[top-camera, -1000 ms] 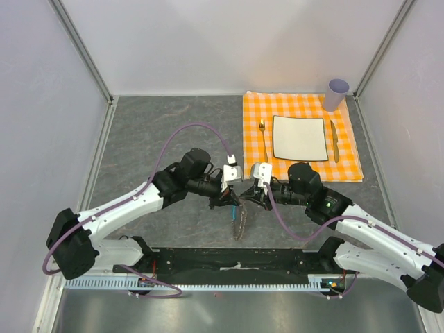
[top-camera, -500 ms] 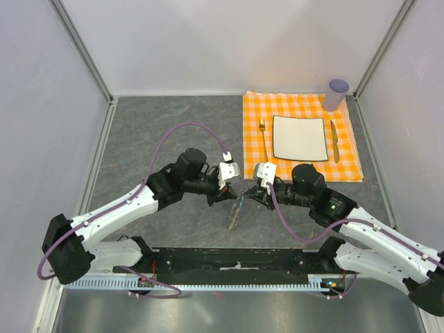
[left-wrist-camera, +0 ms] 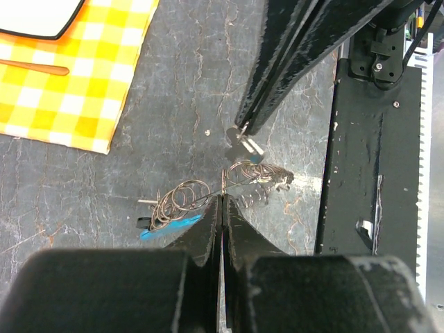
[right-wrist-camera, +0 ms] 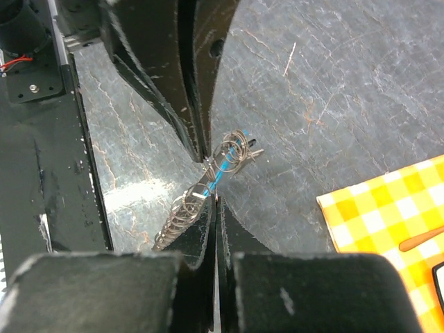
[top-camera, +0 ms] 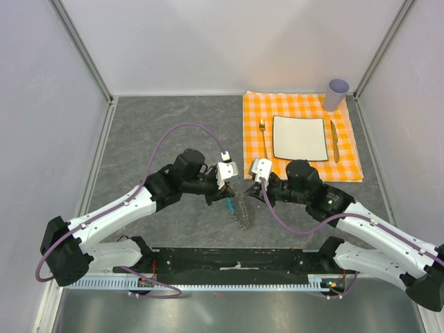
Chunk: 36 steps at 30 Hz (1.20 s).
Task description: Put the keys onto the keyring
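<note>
The keyring [top-camera: 241, 211], a coil of thin wire rings with a blue tag [top-camera: 230, 206], hangs between my two grippers above the grey table. My left gripper [top-camera: 229, 192] is shut on a wire of it; in the left wrist view its tips [left-wrist-camera: 222, 199] pinch the wire between the ring coils [left-wrist-camera: 182, 201], with the blue tag [left-wrist-camera: 170, 227] and black fob [left-wrist-camera: 144, 223] beside them. My right gripper [top-camera: 251, 191] is shut; its tips [left-wrist-camera: 243, 128] hold a small flat metal piece that looks like a key [left-wrist-camera: 241, 141]. In the right wrist view the coil [right-wrist-camera: 182, 215] lies at its tips [right-wrist-camera: 216, 199].
An orange checked cloth [top-camera: 302, 166] at the back right carries a white plate [top-camera: 300, 137], a fork [top-camera: 263, 135] and a knife [top-camera: 334, 141]. A purple cup [top-camera: 336, 94] stands in the corner. The black base rail [top-camera: 236, 260] runs along the near edge.
Both grippers have shifted slightly away from the near edge with the keyring between them. The hanging coil swung left and then back to the right.
</note>
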Tool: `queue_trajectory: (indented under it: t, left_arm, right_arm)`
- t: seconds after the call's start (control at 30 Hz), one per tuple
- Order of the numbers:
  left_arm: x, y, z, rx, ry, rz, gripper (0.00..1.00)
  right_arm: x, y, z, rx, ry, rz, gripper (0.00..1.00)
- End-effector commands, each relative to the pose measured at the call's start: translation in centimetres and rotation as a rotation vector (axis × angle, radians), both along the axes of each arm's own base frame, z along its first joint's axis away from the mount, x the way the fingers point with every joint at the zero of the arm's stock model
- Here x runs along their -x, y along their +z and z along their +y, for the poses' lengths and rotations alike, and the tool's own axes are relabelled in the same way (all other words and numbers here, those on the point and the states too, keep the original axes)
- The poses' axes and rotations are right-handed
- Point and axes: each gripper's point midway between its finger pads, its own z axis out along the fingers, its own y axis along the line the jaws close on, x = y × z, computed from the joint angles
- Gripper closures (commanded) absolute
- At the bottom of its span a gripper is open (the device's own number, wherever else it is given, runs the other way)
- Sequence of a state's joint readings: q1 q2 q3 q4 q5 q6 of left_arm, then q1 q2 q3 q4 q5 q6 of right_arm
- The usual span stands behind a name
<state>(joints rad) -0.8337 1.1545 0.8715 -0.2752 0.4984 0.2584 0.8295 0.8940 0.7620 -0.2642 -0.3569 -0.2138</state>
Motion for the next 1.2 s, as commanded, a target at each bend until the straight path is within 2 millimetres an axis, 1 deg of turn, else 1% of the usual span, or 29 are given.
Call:
queue_trajectory:
  t: [0.0, 0.1, 0.27, 0.4, 0.93, 1.17]
  left_arm:
    - [0.2, 1.9, -0.4, 0.063, -0.016, -0.050, 0.98]
    - [0.3, 1.8, -0.5, 0.068, -0.025, -0.041, 0.98]
    - [0.4, 1.8, -0.6, 0.073, -0.032, -0.037, 0.98]
    - [0.4, 1.9, -0.7, 0.083, -0.032, -0.036, 0.98]
    - [0.4, 2.5, -0.7, 0.117, -0.019, -0.052, 0.98]
    - [0.6, 2.8, -0.9, 0.131, -0.032, -0.048, 0.98]
  right_arm:
    - [-0.8, 0.4, 0.5, -0.010, -0.014, -0.027, 1.00]
    - [-0.8, -0.2, 0.8, -0.002, -0.004, -0.012, 1.00]
    - [-0.5, 0.0, 1.3, -0.022, 0.023, -0.014, 1.00]
    - [-0.3, -0.4, 1.5, -0.018, 0.039, -0.003, 1.00]
    - [-0.2, -0.9, 1.6, -0.015, 0.048, 0.009, 1.00]
    - [-0.2, -1.1, 1.6, -0.011, 0.052, 0.013, 1.00]
